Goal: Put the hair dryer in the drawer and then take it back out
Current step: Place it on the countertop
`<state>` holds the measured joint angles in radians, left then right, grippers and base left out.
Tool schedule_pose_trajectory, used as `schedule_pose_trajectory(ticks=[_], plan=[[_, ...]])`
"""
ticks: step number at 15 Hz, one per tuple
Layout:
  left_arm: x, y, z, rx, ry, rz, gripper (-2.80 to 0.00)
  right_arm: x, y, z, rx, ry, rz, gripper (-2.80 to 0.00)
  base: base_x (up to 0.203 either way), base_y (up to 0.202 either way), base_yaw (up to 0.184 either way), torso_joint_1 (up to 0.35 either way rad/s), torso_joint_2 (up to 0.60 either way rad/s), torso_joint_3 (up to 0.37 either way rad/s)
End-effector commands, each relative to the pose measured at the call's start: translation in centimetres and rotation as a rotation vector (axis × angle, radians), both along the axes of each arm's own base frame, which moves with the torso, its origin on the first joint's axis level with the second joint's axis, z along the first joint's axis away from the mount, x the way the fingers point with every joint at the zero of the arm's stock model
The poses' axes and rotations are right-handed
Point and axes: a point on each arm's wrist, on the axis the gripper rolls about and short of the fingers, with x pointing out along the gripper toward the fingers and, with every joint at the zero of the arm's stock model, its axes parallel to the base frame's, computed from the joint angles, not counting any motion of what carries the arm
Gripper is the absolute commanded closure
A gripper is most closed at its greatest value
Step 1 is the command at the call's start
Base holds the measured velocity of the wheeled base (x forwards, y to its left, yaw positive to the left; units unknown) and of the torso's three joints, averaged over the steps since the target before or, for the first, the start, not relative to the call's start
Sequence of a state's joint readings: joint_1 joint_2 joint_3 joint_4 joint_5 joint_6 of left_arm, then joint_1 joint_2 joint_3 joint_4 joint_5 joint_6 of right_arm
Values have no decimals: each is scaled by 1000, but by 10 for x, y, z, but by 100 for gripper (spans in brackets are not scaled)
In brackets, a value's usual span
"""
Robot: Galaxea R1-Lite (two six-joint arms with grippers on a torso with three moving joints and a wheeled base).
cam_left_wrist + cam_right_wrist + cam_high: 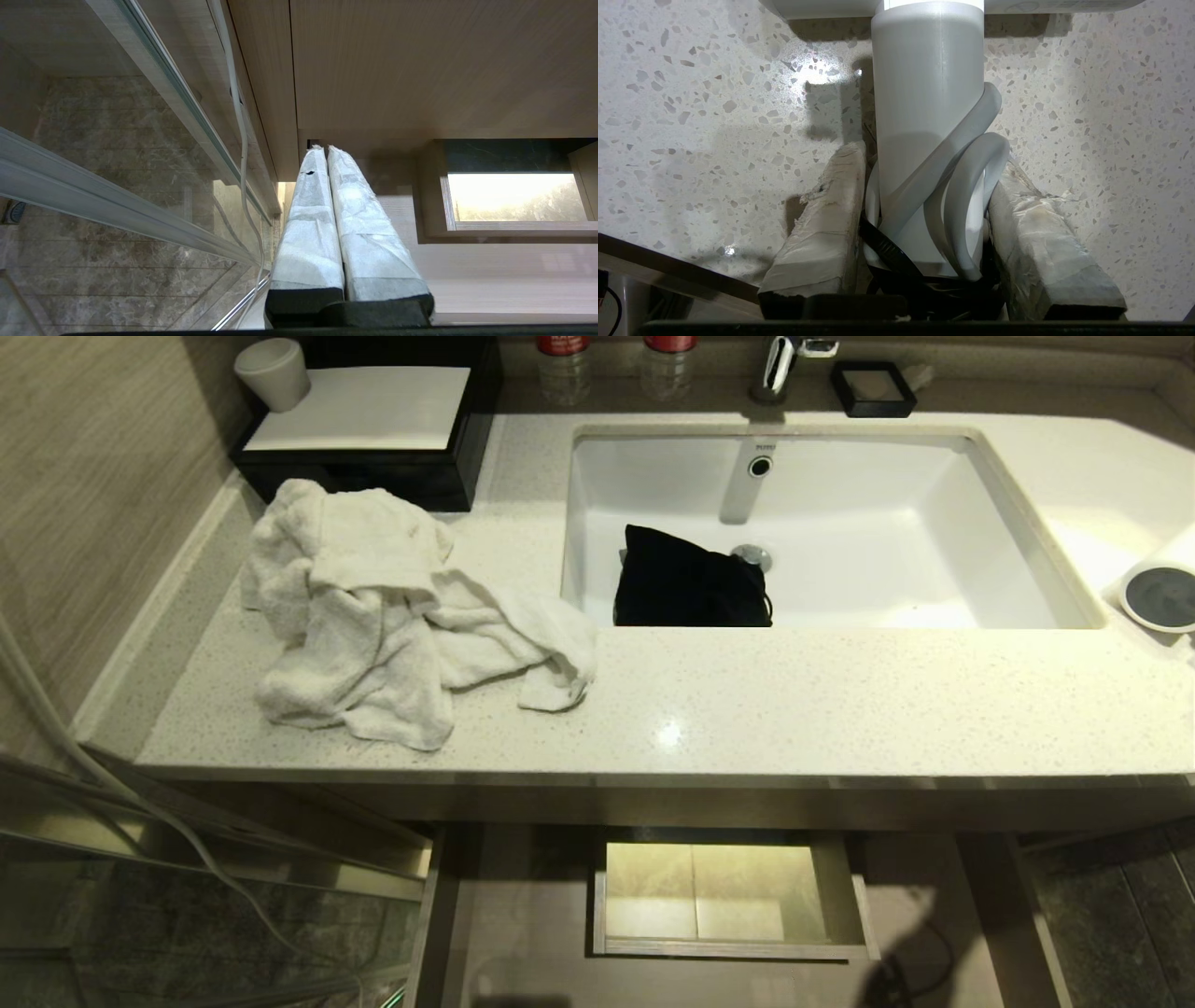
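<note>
The hair dryer [1162, 593] lies on the speckled table [747, 700] at about three o'clock in the head view, right of the sink [934, 523], with only its dark grey end face and a bit of white barrel showing at the frame's edge. In the right wrist view the right pincer [924, 205] is clenched around the dryer's white handle [927, 116], with the coiled cord [966, 186] trapped between the handle and one pad [1031, 224]. The drawer [733, 947] stands open under the table at six o'clock, its boxed cut-out lit from within.

The step in hand looks like setting the dryer down on the table and letting go. To do it well, the pincer should open first, so the handle is free before any sideways travel. Because the cord is squeezed in the grip, the hold may be softer on that side; a slow, steady release would guard against the handle twisting. The dryer stays on the table at three o'clock, so the barrel need not clear the front edge or descend into the drawer.

The left pincer [324, 154] hangs parked beside the cabinet front, its wrapped fingers pressed together and holding nothing.
</note>
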<state>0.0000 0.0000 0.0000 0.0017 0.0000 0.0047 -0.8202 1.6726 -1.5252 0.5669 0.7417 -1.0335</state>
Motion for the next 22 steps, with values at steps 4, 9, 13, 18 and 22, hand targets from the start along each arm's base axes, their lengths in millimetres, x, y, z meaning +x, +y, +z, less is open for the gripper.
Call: schedule_pose_trajectory(ticks=[4,9,13,18,22], plan=[[0,0,0,0,0,0,0,-1,2,0,19,-3,54,0,0,0,0,0,0,0],[0,0,0,0,1,0,0,-6,8,7,-12,-27,81,-280,0,0,0,0,0,0],[0,0,0,0,0,0,0,-18,9,18,6,-54,49,-280,0,0,0,0,0,0],[0,0,0,0,0,0,0,-45,27,37,-49,-102,24,-280,0,0,0,0,0,0],[0,0,0,0,1,0,0,-65,50,43,-66,-108,20,0,0,0,0,0,0,0]])
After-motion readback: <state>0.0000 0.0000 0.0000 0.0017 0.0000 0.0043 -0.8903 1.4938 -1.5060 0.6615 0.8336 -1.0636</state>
